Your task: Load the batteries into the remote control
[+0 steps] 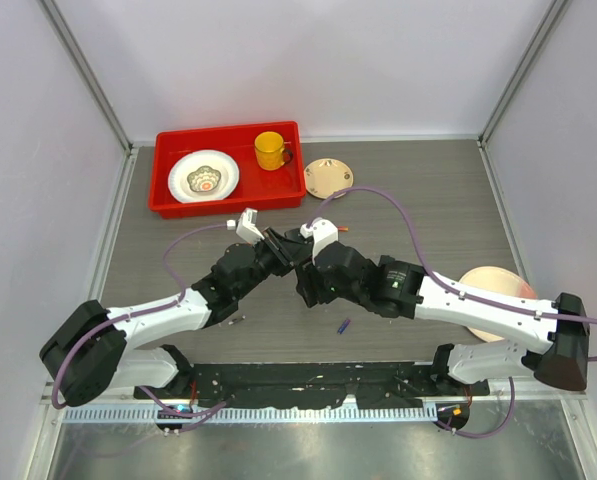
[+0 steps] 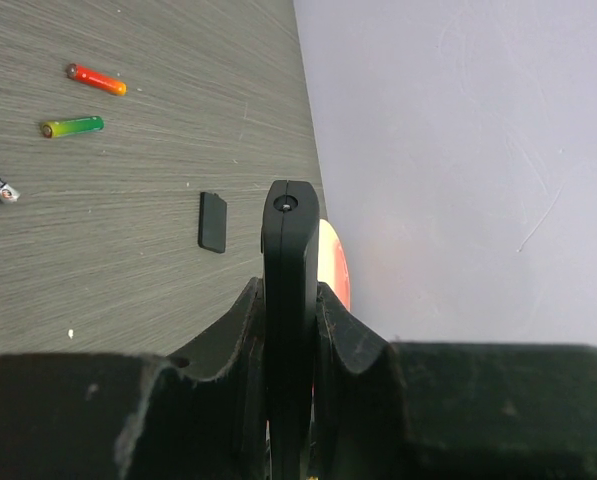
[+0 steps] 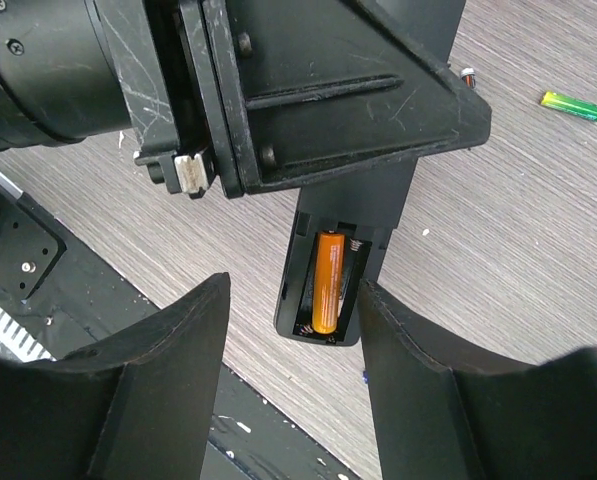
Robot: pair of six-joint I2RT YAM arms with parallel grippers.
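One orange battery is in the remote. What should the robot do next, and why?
Probably send the right gripper, its fingers open, to pick up the green-and-yellow cylindrical battery. The left gripper clamps the slim black plastic remote control, and only one orange battery sits in its open compartment.

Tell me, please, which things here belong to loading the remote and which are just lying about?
Job: remote control, orange battery inside, green battery, red battery, back cover.
Lying about: red tray, yellow mug, white plate, tan plate, pink plate.
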